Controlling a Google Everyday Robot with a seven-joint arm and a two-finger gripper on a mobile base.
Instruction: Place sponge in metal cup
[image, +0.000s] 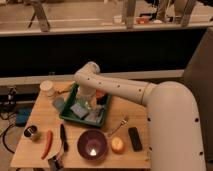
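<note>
One gripper (86, 104): down in green tray (75, 120); grip state cannot be told.
Metal cup (32, 133): upright, worktop (42, 118) left edge.

No words, numbers or signs can be read here. Metal cup (32, 132) at left front of table (137, 157): shiny, no writing seen. White round pot (48, 88) at back left: no writing seen. Gripper (86, 104) down inside green tray (67, 116), under bent white arm (120, 89): no writing seen.
</note>
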